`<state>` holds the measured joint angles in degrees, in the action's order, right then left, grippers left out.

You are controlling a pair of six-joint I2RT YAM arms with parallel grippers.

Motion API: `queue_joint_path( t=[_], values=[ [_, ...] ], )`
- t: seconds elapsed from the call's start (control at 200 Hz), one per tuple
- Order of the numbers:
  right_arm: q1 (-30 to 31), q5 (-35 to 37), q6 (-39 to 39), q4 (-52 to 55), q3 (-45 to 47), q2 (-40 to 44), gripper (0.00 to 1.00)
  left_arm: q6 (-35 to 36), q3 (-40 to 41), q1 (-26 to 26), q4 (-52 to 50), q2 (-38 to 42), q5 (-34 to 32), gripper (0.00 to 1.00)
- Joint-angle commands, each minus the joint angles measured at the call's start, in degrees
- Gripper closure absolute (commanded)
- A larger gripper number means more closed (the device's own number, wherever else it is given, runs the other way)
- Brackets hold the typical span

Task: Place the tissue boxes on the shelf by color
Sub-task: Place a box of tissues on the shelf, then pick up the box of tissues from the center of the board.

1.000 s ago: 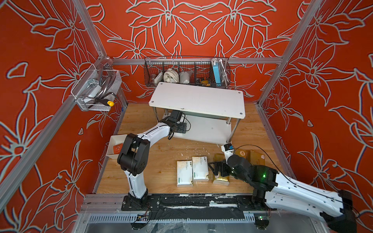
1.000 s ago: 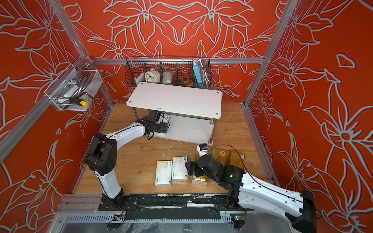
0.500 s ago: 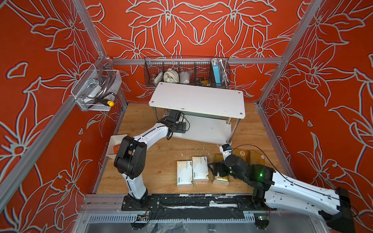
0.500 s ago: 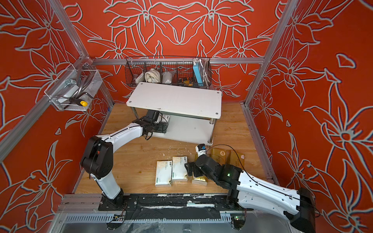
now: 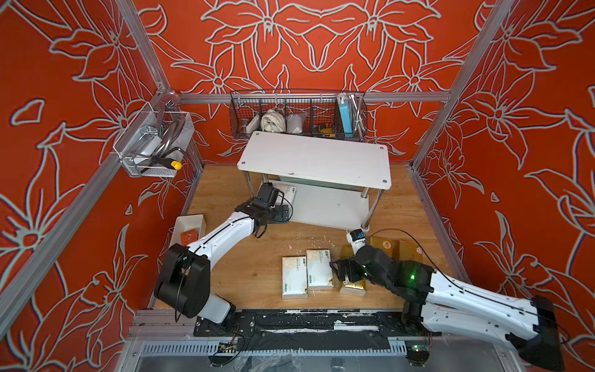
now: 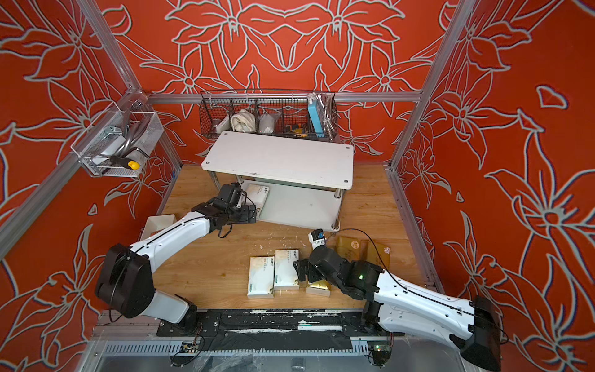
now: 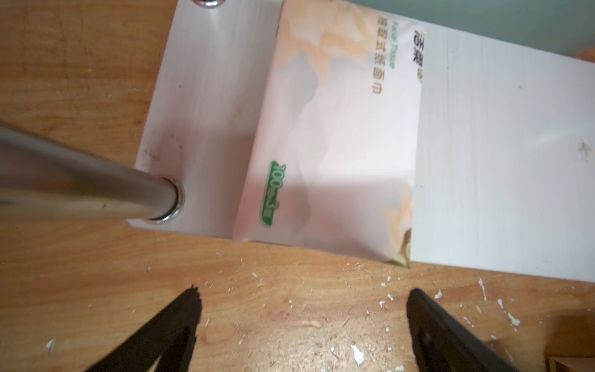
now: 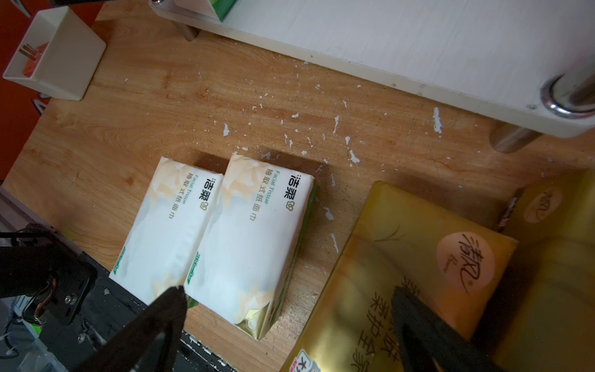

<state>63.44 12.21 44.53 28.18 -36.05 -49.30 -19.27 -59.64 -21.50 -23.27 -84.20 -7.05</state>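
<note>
In both top views the shelf [image 5: 315, 157] [image 6: 277, 161] stood at the far middle of the wooden table [image 5: 251, 270], with a shelved white pack [image 5: 287, 190] at the left end of its lower tier. The left gripper [image 5: 285, 214] sat just on the near side of that pack. Toward the near edge two white packs [image 5: 293, 277] [image 5: 318, 269] lay side by side, touching. Just right of them lay the near gold pack [image 5: 352, 286], with the right gripper [image 5: 338, 272] low over its left side. Two far gold packs [image 5: 381, 244] [image 5: 409, 251] lay side by side farther back on the right. A white tray [image 5: 193, 217] holding an orange block [image 5: 188, 236] stood at the left edge, and a wire basket [image 5: 238, 122] and a clear bin [image 5: 128, 145] hung on the walls. In the left wrist view the left gripper's jaws stood wide apart and empty over bare wood, clear of the shelved white pack [image 7: 331, 145], which lay flat beside a chrome leg [image 7: 96, 190], its end at the tier's near edge. In the right wrist view the right gripper's jaws were likewise spread wide, gripping nothing. One fingertip [image 8: 170, 306] showed over the near ends of the two white packs, the other [image 8: 415, 319] over the near gold pack [image 8: 412, 251]. Whether either touched could not be told.
</note>
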Motion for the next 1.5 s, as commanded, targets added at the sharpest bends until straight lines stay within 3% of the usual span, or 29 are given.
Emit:
queue_joint_path(
  t=[0.0, 0.33, 0.671, 1.196, 1.491],
  values=[
    [0.4, 2.0, -0.6, -0.1, -1.7, -0.3, 0.01, -3.2, 1.9, -0.5, -1.3, 2.9, 0.9, 0.02],
    [0.3, 1.0, -1.7, 2.4, -3.8, -2.1, 0.01, -12.2, 6.9, -5.2, -9.5, 12.0, 1.2, 0.02],
    [0.3, 0.3, -3.0, 3.9, -4.8, -3.2, 0.01, -26.2, 12.3, -17.4, -18.0, 19.3, 0.2, 0.02],
    [0.3, 1.2, -3.8, 5.8, -5.9, -3.5, 0.01, -34.1, 14.0, -32.5, -16.4, 12.9, -1.7, 0.02],
    [0.3, 1.7, -3.7, 6.6, -6.7, -4.4, 0.01, -32.5, 13.3, -34.4, -14.5, 9.9, -1.3, 0.02]
  ],
)
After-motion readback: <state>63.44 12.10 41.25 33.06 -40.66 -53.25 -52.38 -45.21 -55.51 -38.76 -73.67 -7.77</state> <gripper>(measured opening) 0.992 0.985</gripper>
